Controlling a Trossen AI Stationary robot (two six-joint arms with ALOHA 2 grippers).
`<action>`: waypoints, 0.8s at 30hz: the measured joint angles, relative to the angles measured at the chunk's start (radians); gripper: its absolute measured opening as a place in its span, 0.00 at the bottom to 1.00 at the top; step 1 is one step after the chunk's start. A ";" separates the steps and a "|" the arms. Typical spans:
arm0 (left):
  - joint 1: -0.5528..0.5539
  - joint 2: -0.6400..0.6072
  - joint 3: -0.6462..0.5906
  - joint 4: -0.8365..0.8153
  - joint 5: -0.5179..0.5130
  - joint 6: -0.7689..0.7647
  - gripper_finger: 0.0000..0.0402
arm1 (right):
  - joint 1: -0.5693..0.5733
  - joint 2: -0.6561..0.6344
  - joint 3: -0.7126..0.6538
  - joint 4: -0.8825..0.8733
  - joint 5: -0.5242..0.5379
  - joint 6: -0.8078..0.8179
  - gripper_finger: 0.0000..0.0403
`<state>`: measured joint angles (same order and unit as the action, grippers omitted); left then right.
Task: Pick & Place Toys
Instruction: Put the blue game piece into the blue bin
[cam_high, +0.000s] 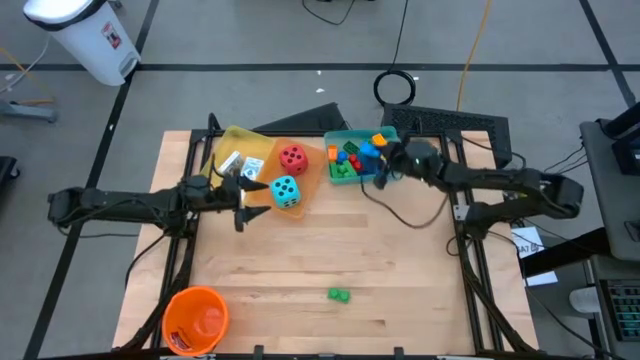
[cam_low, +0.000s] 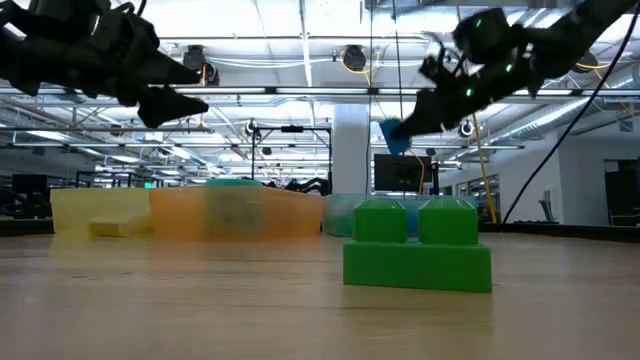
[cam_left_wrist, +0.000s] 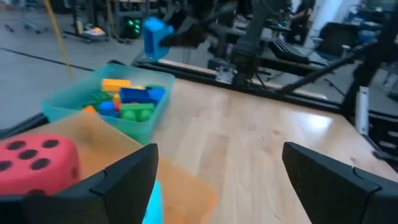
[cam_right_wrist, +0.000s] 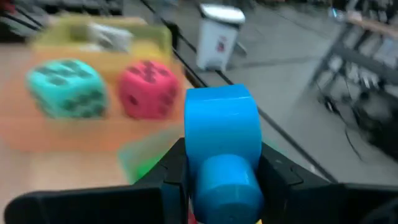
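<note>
Right wrist view has my right gripper (cam_right_wrist: 221, 177) pinching a blue brick (cam_right_wrist: 224, 134) above the teal tray (cam_high: 340, 140) at far centre; my left gripper (cam_left_wrist: 217, 180) hangs spread near the dice.

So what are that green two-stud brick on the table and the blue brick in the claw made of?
The green two-stud brick looks like moulded plastic: uniform colour, crisp edges. The blue brick, clamped in the right gripper, shows a smooth, slightly glossy surface, probably the same plastic.
</note>
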<state>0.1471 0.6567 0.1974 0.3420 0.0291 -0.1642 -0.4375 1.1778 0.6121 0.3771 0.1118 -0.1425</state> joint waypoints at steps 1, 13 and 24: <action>0.006 -0.004 0.000 0.001 -0.005 0.000 0.87 | -0.040 0.023 0.000 0.006 -0.023 -0.001 0.22; 0.014 0.003 0.000 0.030 -0.005 -0.076 0.87 | -0.242 0.126 0.000 -0.162 -0.035 0.060 0.30; 0.014 0.004 0.000 0.030 -0.014 -0.104 0.87 | -0.244 0.105 0.000 -0.272 -0.030 0.075 0.36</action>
<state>0.1613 0.6605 0.1978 0.3720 0.0156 -0.2681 -0.6819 1.2831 0.6117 0.1052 0.0814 -0.0677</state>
